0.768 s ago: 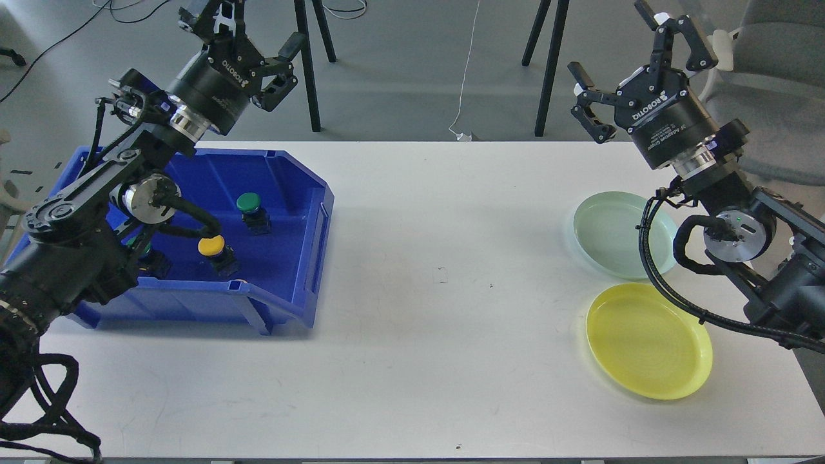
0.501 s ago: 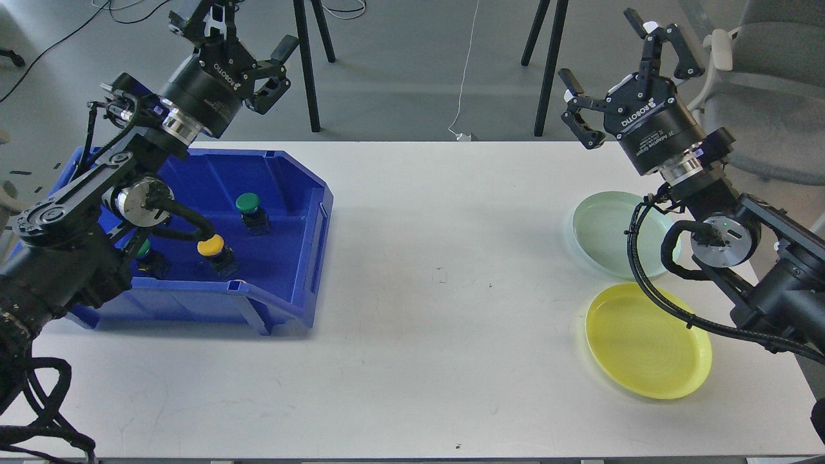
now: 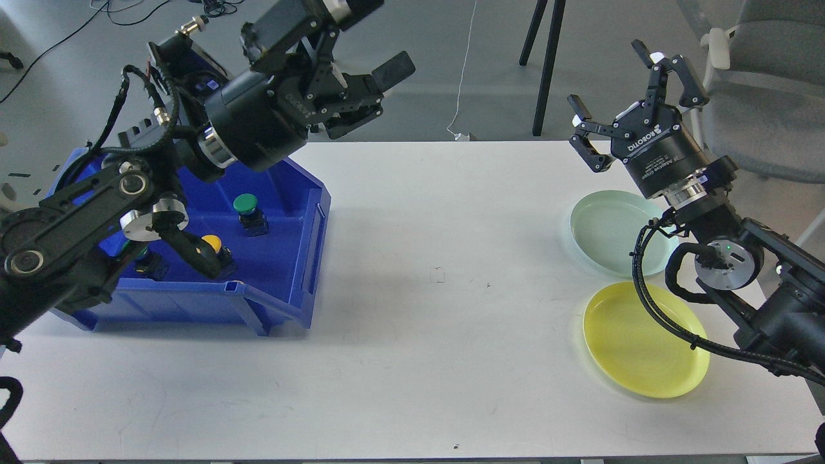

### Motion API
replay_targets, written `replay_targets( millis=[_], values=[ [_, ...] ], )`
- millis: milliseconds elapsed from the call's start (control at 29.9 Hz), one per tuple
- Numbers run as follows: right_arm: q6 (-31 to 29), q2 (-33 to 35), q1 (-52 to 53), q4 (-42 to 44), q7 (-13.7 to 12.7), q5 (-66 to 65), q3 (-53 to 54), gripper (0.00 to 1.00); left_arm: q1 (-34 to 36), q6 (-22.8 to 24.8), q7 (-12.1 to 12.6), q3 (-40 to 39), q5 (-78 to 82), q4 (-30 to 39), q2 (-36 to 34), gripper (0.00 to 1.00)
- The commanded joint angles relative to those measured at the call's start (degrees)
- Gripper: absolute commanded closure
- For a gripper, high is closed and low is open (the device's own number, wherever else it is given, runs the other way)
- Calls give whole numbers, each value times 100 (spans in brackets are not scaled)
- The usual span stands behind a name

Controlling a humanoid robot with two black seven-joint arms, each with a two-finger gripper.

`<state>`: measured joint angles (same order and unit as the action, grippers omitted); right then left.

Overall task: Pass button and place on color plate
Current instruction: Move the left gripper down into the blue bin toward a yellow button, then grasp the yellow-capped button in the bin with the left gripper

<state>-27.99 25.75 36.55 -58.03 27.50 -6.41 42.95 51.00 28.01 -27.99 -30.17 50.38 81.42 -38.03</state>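
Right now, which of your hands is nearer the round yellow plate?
Right. My right hand hovers above the table's far right edge, beyond the round yellow plate; my left hand hangs across the table, over the blue bin.

This is a robotics lab or test room. A plain white tabletop stands on a grey floor, and beyond the left pincer loose cables trail across that floor. Black tripod legs rise behind the tabletop, between the two pincers. Behind the right pincer sits a grey office chair. A blue plastic parts bin lies below the left pincer.
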Motion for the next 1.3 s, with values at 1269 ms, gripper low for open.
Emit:
replay_targets(
  millis=[1269],
  values=[
    [-1,-17,-288,46,19,-1,29,1,1290,-1245,-1,4713,3303,-2727,-855,2]
  ],
)
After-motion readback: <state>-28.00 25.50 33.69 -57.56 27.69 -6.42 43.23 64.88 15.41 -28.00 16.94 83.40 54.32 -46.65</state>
